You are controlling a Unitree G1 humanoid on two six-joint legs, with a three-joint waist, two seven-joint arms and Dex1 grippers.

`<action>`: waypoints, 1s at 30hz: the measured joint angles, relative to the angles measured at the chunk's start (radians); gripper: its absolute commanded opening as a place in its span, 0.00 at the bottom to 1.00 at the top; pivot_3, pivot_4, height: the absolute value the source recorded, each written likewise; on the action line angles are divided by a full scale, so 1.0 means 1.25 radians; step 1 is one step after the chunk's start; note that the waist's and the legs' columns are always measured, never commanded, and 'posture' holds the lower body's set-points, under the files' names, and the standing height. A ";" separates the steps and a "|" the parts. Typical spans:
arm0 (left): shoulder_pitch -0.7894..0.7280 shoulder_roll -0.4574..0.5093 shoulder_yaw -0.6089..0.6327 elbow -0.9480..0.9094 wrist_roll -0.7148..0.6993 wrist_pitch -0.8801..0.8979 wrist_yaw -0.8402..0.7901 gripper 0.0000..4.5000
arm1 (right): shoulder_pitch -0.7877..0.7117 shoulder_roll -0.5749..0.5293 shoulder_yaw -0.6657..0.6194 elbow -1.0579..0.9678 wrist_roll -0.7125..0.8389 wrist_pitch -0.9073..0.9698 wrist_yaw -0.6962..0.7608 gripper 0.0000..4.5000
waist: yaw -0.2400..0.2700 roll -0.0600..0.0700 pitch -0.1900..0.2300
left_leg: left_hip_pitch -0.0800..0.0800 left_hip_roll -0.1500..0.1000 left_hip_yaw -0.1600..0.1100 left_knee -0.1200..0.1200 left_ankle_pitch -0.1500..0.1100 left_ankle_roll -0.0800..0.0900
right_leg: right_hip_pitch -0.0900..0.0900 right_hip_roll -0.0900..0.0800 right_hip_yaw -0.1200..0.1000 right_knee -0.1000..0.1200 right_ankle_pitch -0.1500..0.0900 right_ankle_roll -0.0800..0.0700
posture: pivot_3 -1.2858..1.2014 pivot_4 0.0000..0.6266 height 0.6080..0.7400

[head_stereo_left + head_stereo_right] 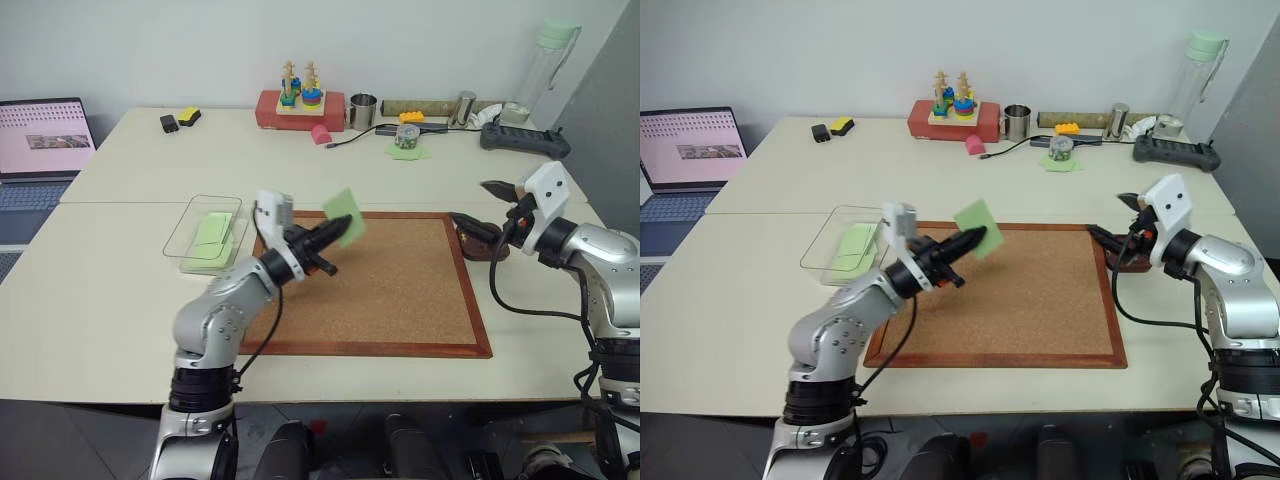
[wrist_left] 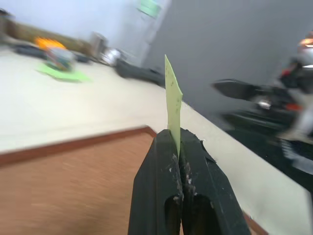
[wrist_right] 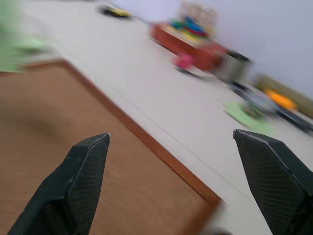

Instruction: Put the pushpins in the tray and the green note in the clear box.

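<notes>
The green note (image 1: 344, 210) is pinched by its lower edge in my left gripper (image 1: 345, 230), which is shut and holds it in the air over the cork board's far left part; the note (image 2: 172, 103) stands up from the closed fingers (image 2: 161, 166). The clear box (image 1: 178, 240) lies just left of the board with another light-green sheet (image 1: 212, 232) inside. The dark brown tray (image 1: 487, 250) sits by the board's right edge. Above it, my right gripper (image 1: 470, 203) is open and empty, fingers (image 3: 78, 176) wide apart. I cannot make out the pushpins.
A wood-framed cork board (image 1: 390, 290) fills the table's middle. Along the far edge stand a red toy stacker (image 1: 300, 105), a metal cup (image 1: 363, 110), a green paper with a small jar (image 1: 407, 145), a black device (image 1: 525, 140) and a tall bottle (image 1: 545, 70). A laptop (image 1: 40, 140) sits far left.
</notes>
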 measured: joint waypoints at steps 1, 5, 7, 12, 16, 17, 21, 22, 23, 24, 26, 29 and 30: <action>0.007 0.026 0.015 -0.010 0.015 -0.005 0.017 0.00 | -0.015 -0.004 0.015 -0.023 0.031 0.020 0.037 0.94 | -0.001 0.000 0.000 | 0.000 0.000 0.000 0.000 0.000 0.000 | -0.001 0.000 0.001 0.001 0.000 0.000 | 0.52 0.24 1.00; 0.021 0.103 0.070 -0.027 0.092 -0.040 0.085 0.00 | -0.098 -0.016 0.046 -0.066 0.106 0.091 0.122 0.94 | 0.004 0.000 0.000 | 0.000 0.000 -0.002 0.001 0.000 0.000 | 0.000 -0.001 0.000 0.000 0.001 -0.001 | 0.52 0.24 1.00; 0.030 0.134 0.082 -0.031 0.143 -0.052 0.125 0.00 | -0.128 -0.015 0.068 -0.073 0.122 0.111 0.144 0.94 | 0.008 0.000 0.000 | -0.001 0.000 -0.002 0.001 0.000 0.000 | 0.000 -0.001 0.000 -0.001 0.001 -0.001 | 0.52 0.24 1.00; 0.040 0.171 0.105 0.000 0.218 -0.062 0.181 0.00 | -0.140 0.009 0.108 -0.072 0.126 0.131 0.164 0.94 | 0.019 -0.001 0.001 | -0.002 0.000 -0.002 0.000 0.000 0.000 | -0.002 -0.002 0.000 -0.001 0.002 -0.003 | 0.52 0.24 1.00; 0.034 0.180 0.105 0.056 0.236 -0.065 0.186 0.00 | -0.139 0.013 0.112 -0.073 0.126 0.134 0.166 0.94 | 0.023 -0.001 0.001 | -0.003 0.000 -0.001 0.000 0.000 0.000 | -0.004 -0.002 0.000 0.000 0.002 -0.003 | 0.52 0.24 1.00; 0.033 0.181 0.105 0.068 0.241 -0.067 0.186 0.00 | -0.138 0.014 0.113 -0.075 0.126 0.137 0.166 0.94 | 0.024 -0.001 0.001 | -0.003 0.000 -0.001 0.000 0.000 0.000 | -0.004 -0.002 0.000 0.000 0.002 -0.003 | 0.52 0.24 1.00; 0.026 0.200 0.104 0.109 0.269 -0.077 0.189 0.12 | -0.129 0.009 0.113 -0.088 0.133 0.153 0.172 0.95 | 0.024 -0.001 0.001 | -0.003 0.000 -0.001 0.000 0.000 0.000 | -0.005 -0.002 0.000 0.001 0.002 -0.003 | 0.52 0.24 1.00; 0.023 0.206 0.104 0.119 0.278 -0.077 0.189 0.17 | -0.127 0.005 0.113 -0.090 0.135 0.157 0.176 0.95 | 0.023 -0.001 0.001 | -0.003 0.000 -0.001 0.000 0.000 0.000 | -0.005 -0.002 0.000 0.001 0.002 -0.003 | 0.52 0.24 1.00; 0.021 0.206 0.104 0.122 0.282 -0.078 0.189 0.22 | -0.127 0.001 0.113 -0.091 0.135 0.162 0.177 0.95 | 0.023 -0.001 0.001 | -0.003 0.000 -0.001 0.000 0.000 0.000 | -0.005 -0.002 0.000 0.000 0.002 -0.003 | 0.52 0.24 1.00; 0.020 0.206 0.104 0.124 0.284 -0.078 0.188 0.25 | -0.125 -0.002 0.113 -0.094 0.135 0.166 0.177 0.95 | 0.024 -0.001 0.001 | -0.003 0.000 -0.001 0.000 0.000 0.000 | -0.005 -0.002 0.000 0.000 0.002 -0.003 | 0.52 0.24 1.00; 0.019 0.206 0.102 0.129 0.289 -0.078 0.187 0.33 | -0.120 -0.002 0.113 -0.104 0.136 0.169 0.177 0.95 | 0.024 -0.001 0.001 | -0.003 0.000 -0.001 0.000 0.000 0.000 | -0.005 -0.002 0.001 0.000 0.002 -0.003 | 0.52 0.24 1.00; 0.018 0.202 0.102 0.133 0.289 -0.083 0.184 0.45 | -0.116 -0.003 0.113 -0.106 0.138 0.177 0.175 0.95 | 0.024 -0.001 0.001 | -0.003 0.000 -0.001 0.000 0.000 0.000 | -0.005 -0.002 0.001 0.001 0.002 -0.003 | 0.52 0.24 1.00; 0.018 0.201 0.102 0.133 0.289 -0.088 0.182 0.48 | -0.115 -0.003 0.113 -0.106 0.141 0.180 0.174 0.95 | 0.024 -0.001 0.001 | -0.003 0.000 -0.001 0.000 0.000 0.000 | -0.005 -0.002 0.001 0.001 0.002 -0.003 | 0.52 0.24 1.00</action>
